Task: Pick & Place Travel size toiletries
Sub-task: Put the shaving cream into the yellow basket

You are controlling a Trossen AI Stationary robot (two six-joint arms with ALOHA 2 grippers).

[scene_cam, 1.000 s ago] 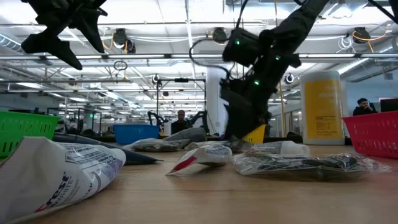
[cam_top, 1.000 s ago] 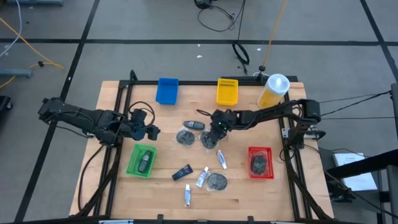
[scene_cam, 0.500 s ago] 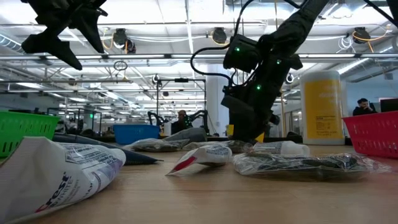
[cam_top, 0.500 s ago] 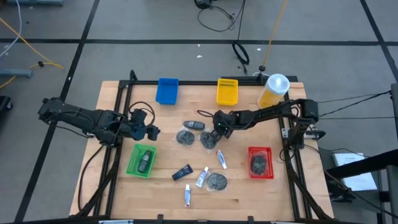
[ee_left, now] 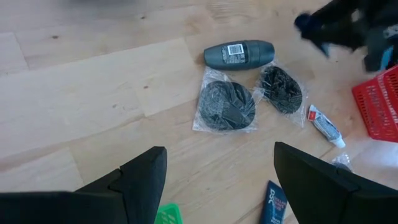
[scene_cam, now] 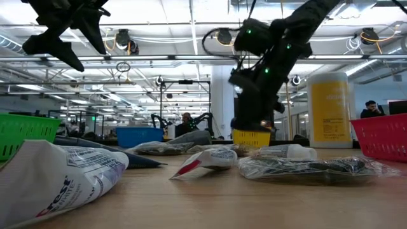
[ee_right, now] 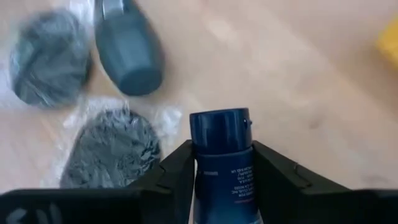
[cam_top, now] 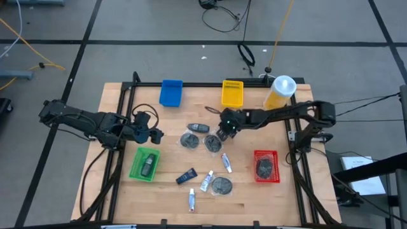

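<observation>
My right gripper (cam_top: pixel 224 131) is shut on a small dark blue tube (ee_right: pixel 219 146) above two bagged dark grey discs (cam_top: pixel 189 140) (cam_top: pixel 212 142) and a dark bottle (cam_top: pixel 198 128), all lying flat on the table. My left gripper (cam_top: pixel 152 135) is open and empty above the table's left part, near the green tray (cam_top: pixel 135 166); the left wrist view (ee_left: pixel 217 186) shows its fingers wide apart. White tubes (cam_top: pixel 226 163) (cam_top: pixel 206 182) (cam_top: pixel 191 201), a black tube (cam_top: pixel 186 176) and another disc (cam_top: pixel 221 185) lie nearer the front. My right gripper pinches the blue tube's printed body (ee_right: pixel 219 177) between its two fingers, which come from above and point down. The tube lies along the fingers, and its round cap end (ee_right: pixel 217 129) sticks out past the fingertips. It is lifted clear of the table.
The green tray holds a dark bottle (cam_top: pixel 148 165); a red tray (cam_top: pixel 257 154) at the right holds a disc. A blue tray (cam_top: pixel 171 92), a yellow tray (cam_top: pixel 232 93) and the big yellow bottle (cam_top: pixel 280 92) stand along the far edge.
My right gripper has gone up from the table beside the discs and a little toward the far right.
</observation>
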